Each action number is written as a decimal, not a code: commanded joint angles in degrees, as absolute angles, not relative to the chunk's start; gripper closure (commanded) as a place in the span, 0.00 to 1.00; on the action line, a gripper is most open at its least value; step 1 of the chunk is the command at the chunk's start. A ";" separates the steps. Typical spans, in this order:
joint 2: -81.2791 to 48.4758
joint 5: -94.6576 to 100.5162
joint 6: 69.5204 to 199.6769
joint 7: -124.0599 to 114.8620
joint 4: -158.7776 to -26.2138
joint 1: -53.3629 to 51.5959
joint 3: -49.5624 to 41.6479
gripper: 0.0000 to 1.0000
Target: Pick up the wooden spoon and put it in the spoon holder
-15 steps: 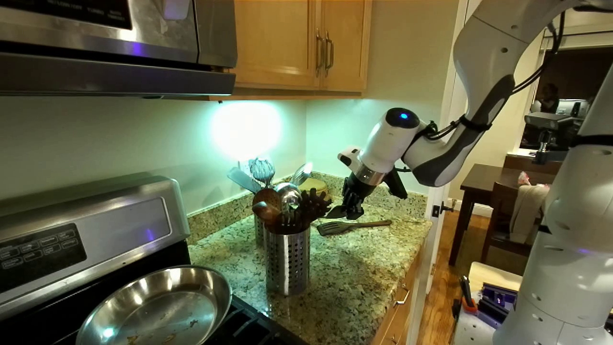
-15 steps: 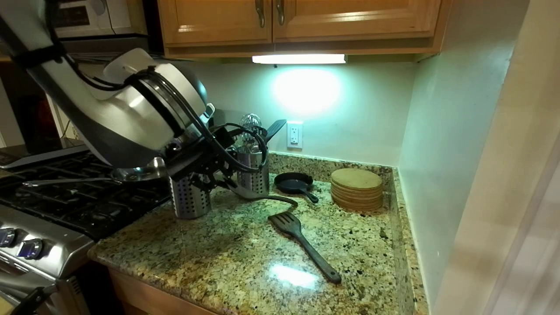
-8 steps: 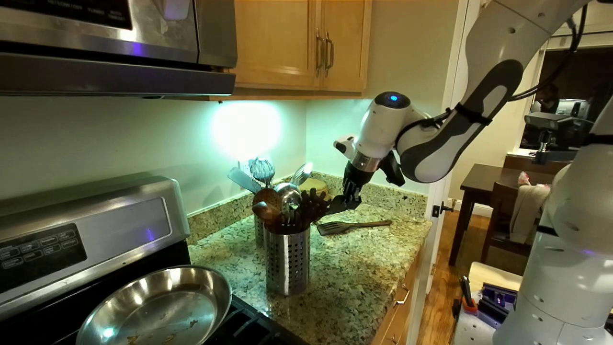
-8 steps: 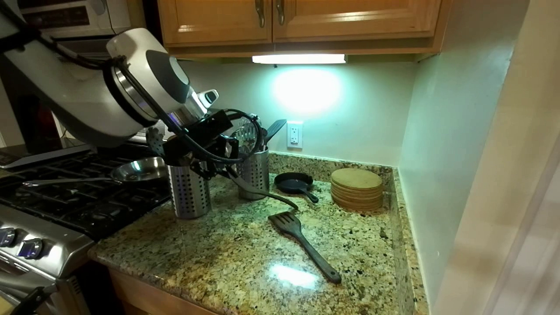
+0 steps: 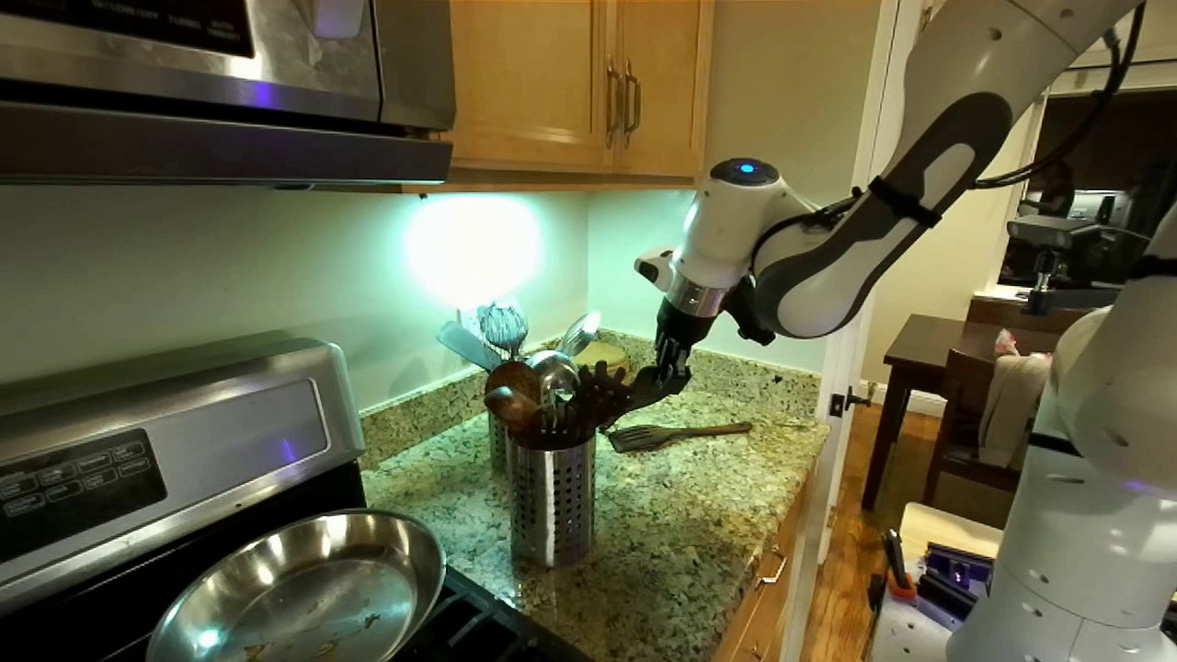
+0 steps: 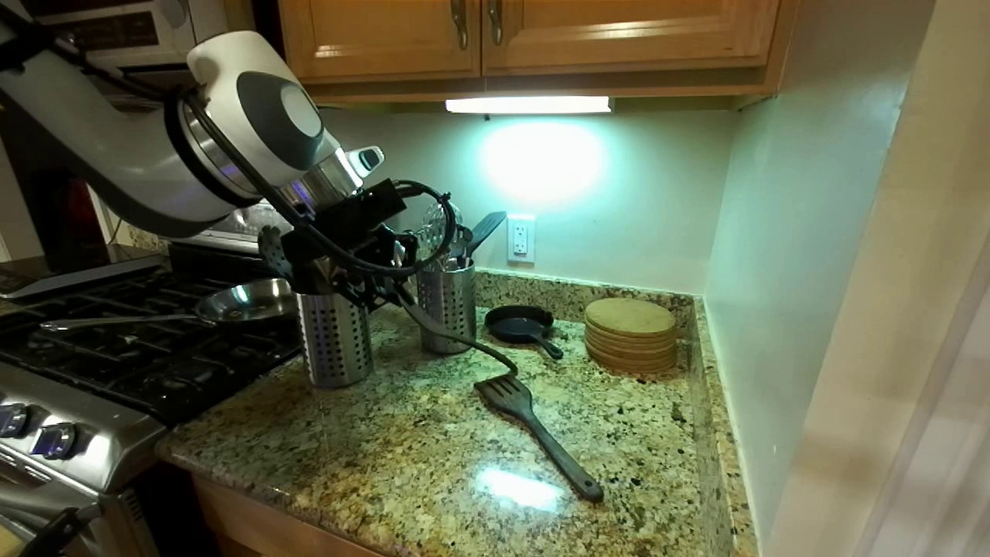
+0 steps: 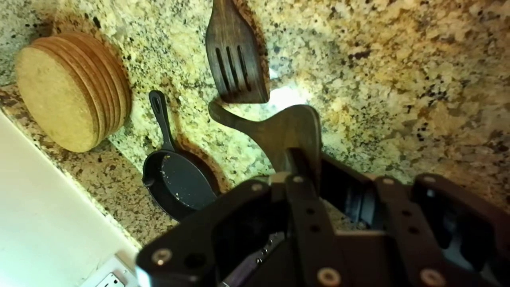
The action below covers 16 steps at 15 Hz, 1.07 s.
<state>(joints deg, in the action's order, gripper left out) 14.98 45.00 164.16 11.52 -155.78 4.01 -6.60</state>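
Note:
My gripper [image 7: 308, 160] is shut on the wooden spoon [image 7: 279, 131], a dark brown utensil. It holds the broad end between its fingers. The thin curved handle slopes down towards the counter; I cannot tell whether its tip touches. In both exterior views the spoon shows below the gripper [image 5: 674, 375], [image 5: 649, 390], [image 6: 445, 331]. The spoon holder [image 5: 550, 515], an upright perforated steel canister with dark wooden utensils in its top, stands beside the stove. It also shows in an exterior view [image 6: 335, 344], its top partly hidden by the gripper. It is out of the wrist view.
A second steel canister [image 6: 448, 302] with utensils stands behind. A slotted wooden spatula [image 6: 541, 429] lies on the counter. A small black skillet [image 6: 520, 323] and a stack of round boards [image 6: 630, 336] are at the back. A steel frying pan [image 5: 303, 588] sits on the stove.
My gripper has risen and turned more upright with the spoon in its grip. The spoon's handle tip has moved only a little. The other things have not moved.

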 commanded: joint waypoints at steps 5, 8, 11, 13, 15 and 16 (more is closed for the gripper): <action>14.97 45.00 164.17 11.51 -155.76 4.02 -6.60 0.95; 18.27 39.03 163.92 15.44 -157.98 2.10 -6.09 0.95; 23.49 29.76 161.05 24.26 -159.52 -4.38 -8.95 0.95; 26.92 24.24 158.14 29.68 -159.82 -5.59 -7.92 0.95; 30.65 21.71 153.52 33.46 -159.40 -6.71 -7.76 0.95; 32.26 21.40 151.16 34.76 -159.02 -6.65 -7.41 0.95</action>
<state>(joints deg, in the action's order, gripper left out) 24.20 24.15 157.80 29.36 -157.43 -5.43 -7.24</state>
